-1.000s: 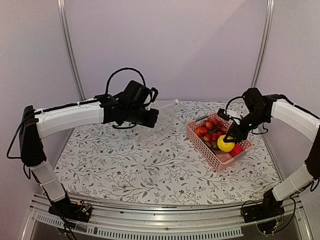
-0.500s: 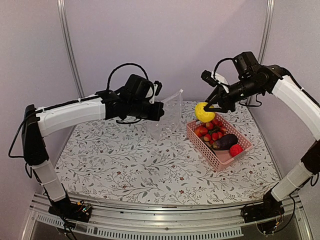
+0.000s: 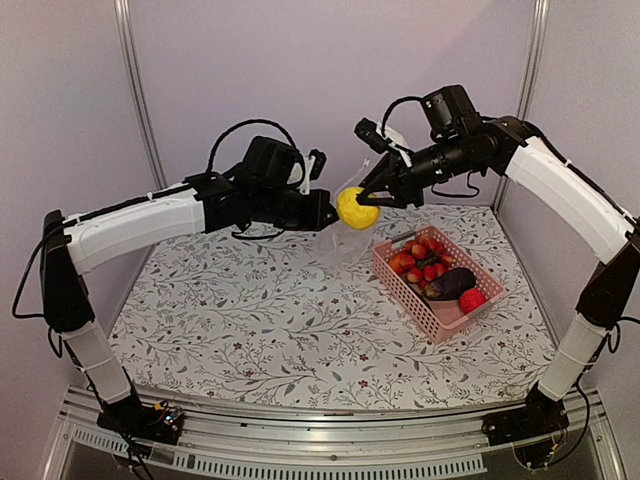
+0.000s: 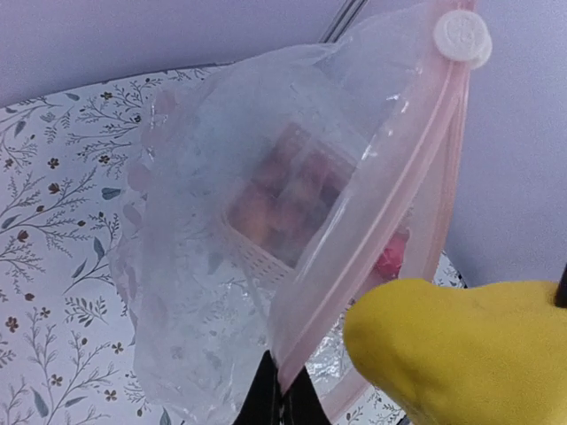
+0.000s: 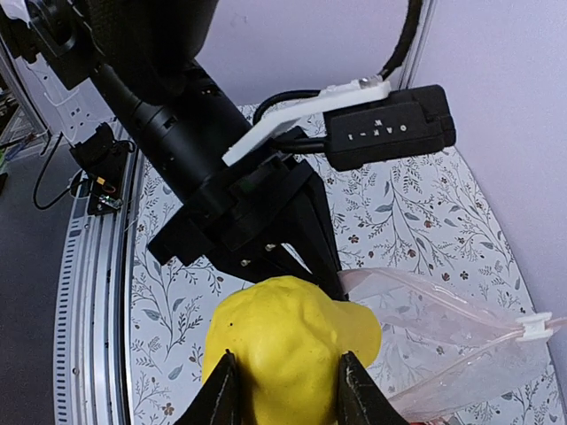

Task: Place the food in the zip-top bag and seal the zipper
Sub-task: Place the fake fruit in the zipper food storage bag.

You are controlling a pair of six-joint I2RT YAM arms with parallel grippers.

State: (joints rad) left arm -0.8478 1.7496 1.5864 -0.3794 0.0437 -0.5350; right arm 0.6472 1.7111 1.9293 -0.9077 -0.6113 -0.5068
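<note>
1. While carried high above the worktop [image 3: 250,320], clamped between the fingers of the right tool [image 3: 370,194]: the yellow pepper [image 3: 352,209], gripped on both flanks and bulging out past the fingertips.
2. Just beyond that pepper, toward the left arm: the left tool [image 4: 282,405], pressed fully together on one lip of the zip-top bag [image 4: 213,266], pinching at the low end of the mouth.
3. Hanging from that single pinch: the bag, clear and crinkled, off the worktop, body drooping down and away. Nothing clearly inside it, only things seen through it.
4. Along the mouth: the zipper [image 4: 390,177], a pinkish strip rising steeply from the pinch to a white slider tab [image 4: 461,34] at the top end. Unsealed, parted into a wide wedge rather than a round opening.
5. Deciding relation: pepper just beside the opening, on the right arm's side, near its lower end. Touching the rim or not: impossible to tell. Long axis of the mouth roughly upright, so probably best entered crosswise, toward the left arm, not along the strip.
6. Nearer arm for delivery: the right, already at the mouth, with the left taken up as holder.
7. Farther out, down on the worktop to the right: the pink basket [image 3: 405,298] with more food in it, namely a dark eggplant [image 3: 450,283], a red round piece [image 3: 472,300] and small red fruits [image 3: 415,258]. Judged early in the task, with sealing not begun.
8. Risk, as a guess: with only one lip held, folding shut of the slack lip under the pepper's push.
</note>
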